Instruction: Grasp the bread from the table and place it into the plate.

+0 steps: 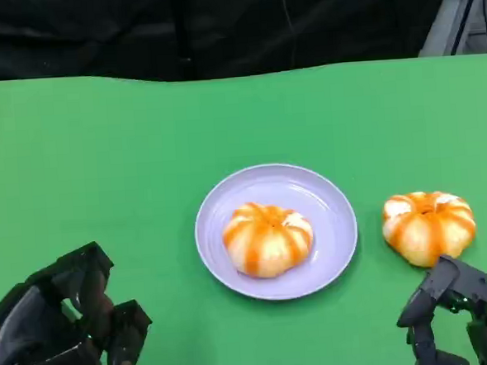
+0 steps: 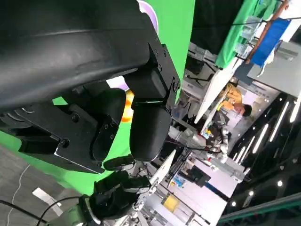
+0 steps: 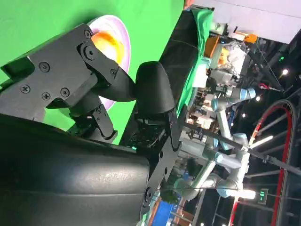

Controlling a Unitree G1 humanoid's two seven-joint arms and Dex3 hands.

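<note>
— Bread (image 1: 429,226) on the bench (image 1: 101,158)?
— One loaf right of the plate (image 1: 331,202), apart from its rim, toward the near edge. Another bread (image 1: 268,238) sits inside the plate.
— Hands?
— Right hand (image 1: 458,314) just near of the outer loaf, fingers apart, empty. Left hand (image 1: 66,330) at the near left corner, fingers curled, holding nothing. Open green lies between.

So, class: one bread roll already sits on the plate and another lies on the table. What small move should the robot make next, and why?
Probably move the right hand forward over the bread on the table. That roll lies just beyond this hand, right of the plate, and both hands hold nothing, the left hand being far from it.
</note>
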